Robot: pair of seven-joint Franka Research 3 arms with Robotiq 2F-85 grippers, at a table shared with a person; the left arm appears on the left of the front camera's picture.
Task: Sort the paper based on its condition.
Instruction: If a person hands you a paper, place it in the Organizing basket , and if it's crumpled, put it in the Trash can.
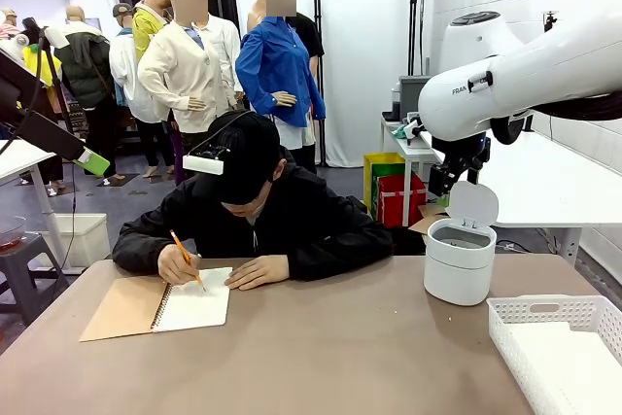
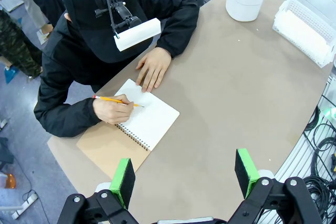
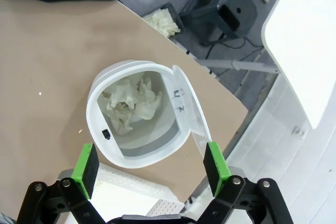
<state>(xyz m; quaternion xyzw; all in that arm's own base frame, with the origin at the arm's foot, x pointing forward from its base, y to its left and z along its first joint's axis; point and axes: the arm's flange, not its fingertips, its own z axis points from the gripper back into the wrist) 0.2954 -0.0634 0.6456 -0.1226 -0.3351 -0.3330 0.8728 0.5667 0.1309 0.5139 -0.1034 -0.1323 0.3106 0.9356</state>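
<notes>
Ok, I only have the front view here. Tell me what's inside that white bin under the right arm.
Observer: The right wrist view looks straight down into the bin. A crumpled paper ball lies at its bottom.
Operator: Give me the right gripper's state.
Observer: The right gripper is open and empty, above the bin's mouth.
Operator: Now report the left gripper.
Observer: The left gripper is open with nothing between its pads. It hangs over the table with the notebook ahead of it.
</notes>
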